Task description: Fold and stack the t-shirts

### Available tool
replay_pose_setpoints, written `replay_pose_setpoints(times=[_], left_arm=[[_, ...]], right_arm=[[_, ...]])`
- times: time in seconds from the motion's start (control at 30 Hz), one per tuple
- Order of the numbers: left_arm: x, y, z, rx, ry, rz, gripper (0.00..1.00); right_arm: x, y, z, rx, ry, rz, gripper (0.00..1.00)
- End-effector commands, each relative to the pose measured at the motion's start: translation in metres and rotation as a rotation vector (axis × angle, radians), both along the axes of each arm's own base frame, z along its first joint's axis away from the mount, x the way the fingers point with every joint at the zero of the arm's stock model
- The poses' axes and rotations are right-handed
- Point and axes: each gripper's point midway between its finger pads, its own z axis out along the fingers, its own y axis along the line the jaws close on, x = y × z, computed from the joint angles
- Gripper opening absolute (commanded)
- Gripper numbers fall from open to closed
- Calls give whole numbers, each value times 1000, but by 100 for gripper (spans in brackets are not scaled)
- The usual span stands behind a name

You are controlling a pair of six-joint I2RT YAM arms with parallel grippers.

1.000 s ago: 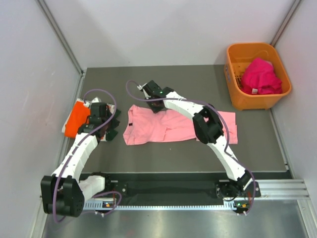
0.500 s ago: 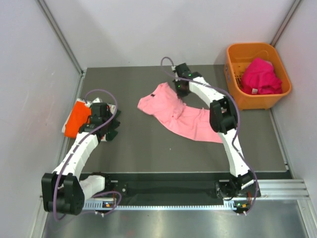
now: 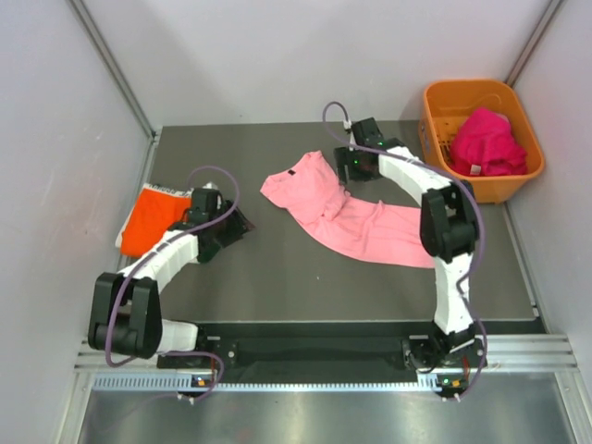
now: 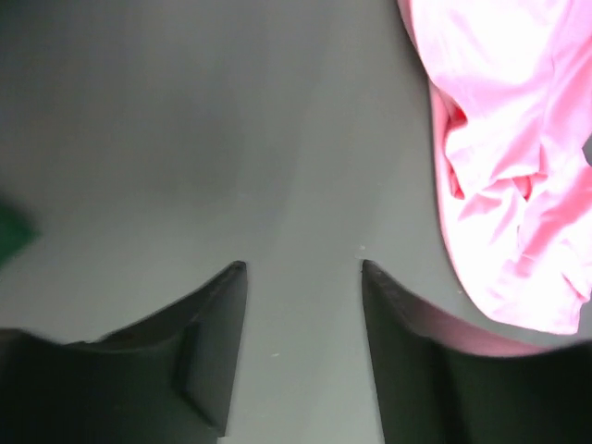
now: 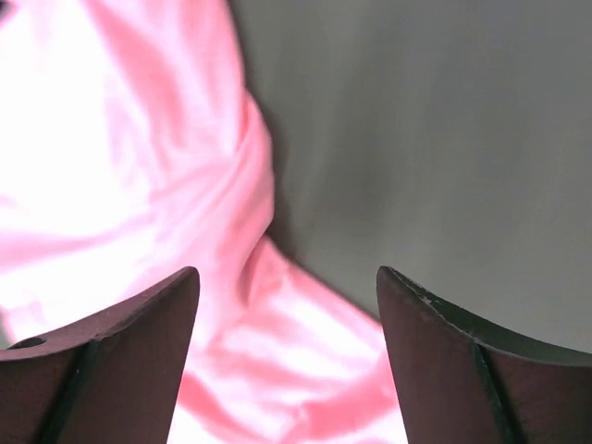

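Since a second ago your right arm has pulled the light pink cloth t-shirt (image 3: 370,227) from a straight rumpled band into a diagonal one across the middle of the dark grey surface (image 3: 277,277), and both sets of jaws have opened. Your right jaws stand wide apart over the shirt's far edge, holding nothing. Your left jaws stand apart over bare surface, facing the shirt. The folded bright orange t-shirt (image 3: 148,217) lies at the left edge, and the magenta t-shirts (image 3: 486,139) wait in the orange plastic basket (image 3: 472,190). You look to be laying the shirt out, before any fold. Next you would need a grip on two corners to draw the cloth flat.
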Motion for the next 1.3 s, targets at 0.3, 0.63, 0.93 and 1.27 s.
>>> replay_pose_setpoints(times=[0.3,0.63,0.93,1.27], left_arm=[[38,-76,2,-186,-95,-12,64],[97,-78,-22,-177,-105,125,64],[155,-92,-57,-117,-48,113,55],[204,-84,-74,-88,36,40,0]], right_arm=[[-62,-12,116,156,-290,-7,79],[-129,-22,106,194,-282,-3,79],[-196,-26,62,135,-147,-3,78],[-226,-26,33,135,-92,29,78]])
